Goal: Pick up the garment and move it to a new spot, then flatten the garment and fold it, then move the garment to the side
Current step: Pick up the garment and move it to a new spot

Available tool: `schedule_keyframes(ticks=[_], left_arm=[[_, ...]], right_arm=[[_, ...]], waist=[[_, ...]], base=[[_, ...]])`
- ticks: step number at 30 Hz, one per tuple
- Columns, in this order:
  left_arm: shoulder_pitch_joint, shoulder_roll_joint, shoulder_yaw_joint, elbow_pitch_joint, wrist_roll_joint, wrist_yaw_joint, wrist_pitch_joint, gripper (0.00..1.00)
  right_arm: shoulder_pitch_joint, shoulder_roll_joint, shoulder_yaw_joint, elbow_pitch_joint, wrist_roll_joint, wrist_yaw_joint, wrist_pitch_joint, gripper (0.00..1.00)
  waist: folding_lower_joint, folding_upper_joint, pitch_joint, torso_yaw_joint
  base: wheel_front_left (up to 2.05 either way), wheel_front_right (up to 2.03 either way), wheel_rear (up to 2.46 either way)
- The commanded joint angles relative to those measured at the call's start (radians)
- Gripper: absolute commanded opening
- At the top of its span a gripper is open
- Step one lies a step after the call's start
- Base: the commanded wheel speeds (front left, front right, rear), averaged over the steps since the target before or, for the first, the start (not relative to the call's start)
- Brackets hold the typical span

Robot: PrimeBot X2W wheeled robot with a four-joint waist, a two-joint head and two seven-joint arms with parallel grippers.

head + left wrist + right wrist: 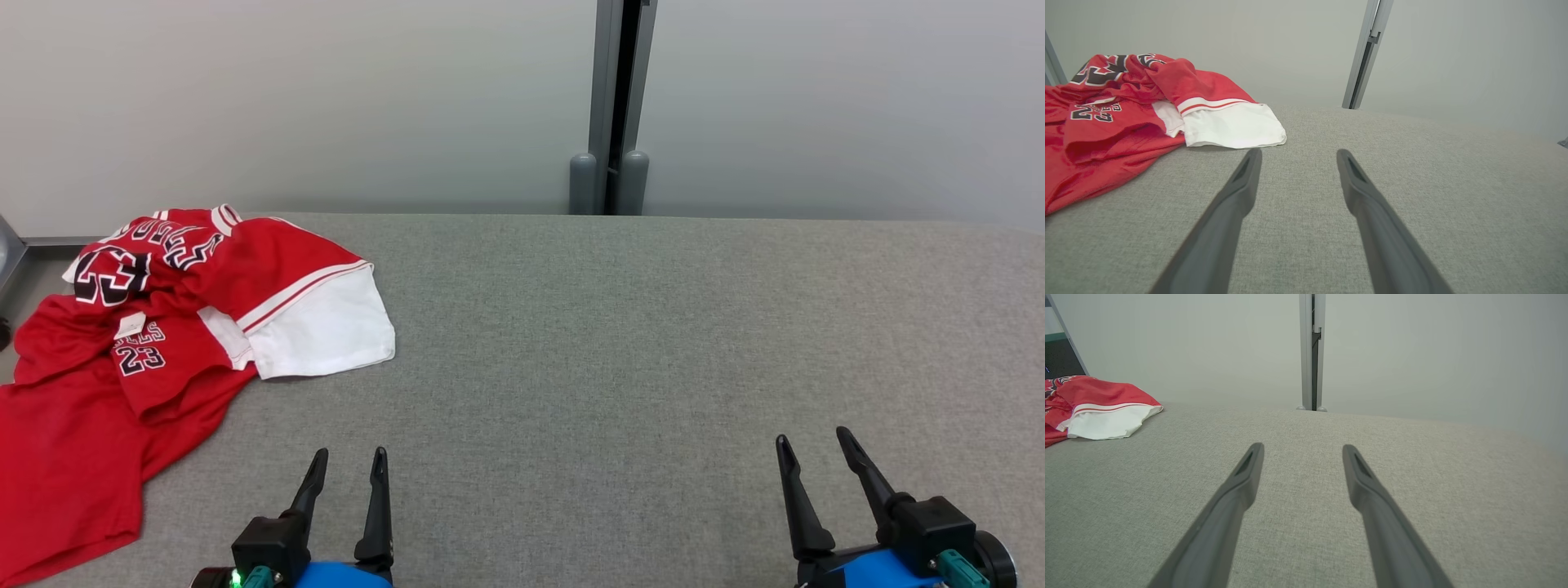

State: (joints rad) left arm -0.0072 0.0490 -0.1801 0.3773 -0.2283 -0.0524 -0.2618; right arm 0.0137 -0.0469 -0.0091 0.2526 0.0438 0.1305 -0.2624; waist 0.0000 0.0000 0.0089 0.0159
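A crumpled red jersey-cloth garment (163, 327) with white trim and black numerals reading 23 lies on the far left of the grey woven-fabric worktop (612, 327). It is bunched in overlapping folds. A white panel with a red stripe along its seam spreads out from its right side toward the middle of the worktop. The heap is too tangled to tell whether that white panel is a sleeve or an inner layer turned out.

The left gripper (350, 452) sits at the lower left of the head view, its two long dark fingers spread wide apart and holding nothing. The garment lies ahead of it and to its left, near but clear of the fingertips. In the left wrist view the same gripper (1298, 151) points across bare grey fabric, and the garment (1126, 122) lies to the upper left, its white edge just beyond the tip of the left finger and not touching it.

The right gripper (812, 435) sits at the lower right of the head view, its fingers likewise spread wide and empty, well apart from the garment with a broad stretch of worktop between them. In the right wrist view this gripper (1303, 446) points at open worktop, and the garment (1106, 404) shows at the far left edge.

A pale grey wall (326, 98) runs behind the worktop, broken by a vertical grey metal post (612, 106).
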Motion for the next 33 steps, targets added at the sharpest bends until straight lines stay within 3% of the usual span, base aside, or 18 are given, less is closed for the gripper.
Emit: schedule_keyframes(ticks=[1, 8, 24, 33], left_arm=[[-0.015, 0.002, 0.0, -0.002, 0.003, 0.005, -0.005, 1.0], [-0.022, 0.003, -0.004, -0.004, 0.003, 0.005, -0.005, 1.0], [-0.035, 0.002, 0.026, -0.015, 0.012, 0.003, -0.004, 1.0], [-0.033, 0.001, 0.034, -0.02, 0.011, -0.001, -0.004, 1.0]], right_arm=[[0.01, -0.006, -0.002, 0.001, 0.002, 0.0, -0.004, 1.0], [0.019, -0.006, -0.019, -0.005, 0.001, 0.0, -0.004, 1.0], [-0.008, -0.006, -0.011, 0.0, 0.014, 0.0, -0.004, 1.0], [-0.011, -0.006, -0.004, 0.003, 0.021, 0.0, -0.004, 1.0]], waist=[[0.0, 0.0, 0.0, 0.001], [0.0, 0.0, 0.001, 0.035], [0.0, 0.0, 0.012, 0.285], [0.0, 0.0, 0.013, 0.362]], base=[[0.0, 0.0, 0.0], [0.0, 0.0, 0.0], [0.0, 0.0, 0.0], [0.0, 0.0, 0.0]])
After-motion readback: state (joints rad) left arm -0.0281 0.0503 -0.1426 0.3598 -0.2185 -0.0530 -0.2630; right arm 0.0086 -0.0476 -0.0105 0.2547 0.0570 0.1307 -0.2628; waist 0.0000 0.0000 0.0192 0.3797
